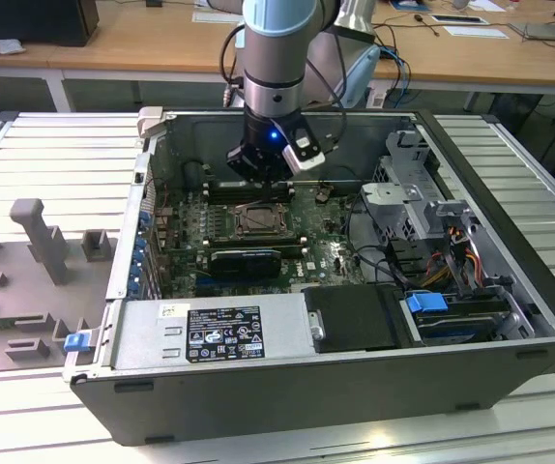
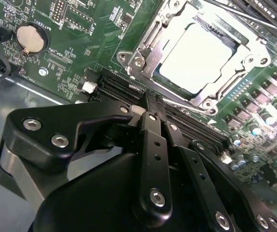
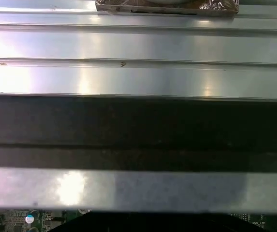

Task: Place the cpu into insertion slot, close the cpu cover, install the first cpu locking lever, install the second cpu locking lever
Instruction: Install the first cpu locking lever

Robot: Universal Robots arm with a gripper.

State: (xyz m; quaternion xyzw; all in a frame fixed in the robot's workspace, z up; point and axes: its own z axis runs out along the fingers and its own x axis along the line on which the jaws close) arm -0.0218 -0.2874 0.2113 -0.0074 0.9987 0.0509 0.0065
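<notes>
Gripper (image 2: 150, 104) fingers sit pressed together with nothing between them, their tips poised just above the long black card slots (image 2: 129, 89) beside the socket. In the exterior view the gripper (image 1: 263, 169) hangs over the board inside the open computer case (image 1: 510, 290), slightly beyond the socket (image 1: 258, 220).

The chip (image 2: 196, 60) already lies flat in the socket (image 2: 201, 53), its pale face bright and glaring. Around it the silver cover frame (image 2: 153, 36) appears to be down over the chip's edges, though the glare makes it hard to be sure it sits fully flat. The thin wire levers (image 2: 235, 17) run along the socket's sides; whether either is hooked under its catch I cannot tell.

The main risk, as I judge it, is the closed tips coming down on the card slots or the small parts nearby instead of a lever, scraping the green board (image 2: 80, 34). A lever pressed while the cover is not seated could skew the frame and load the chip unevenly. The round coin battery (image 2: 31, 38) lies well apart, out of harm's way.
</notes>
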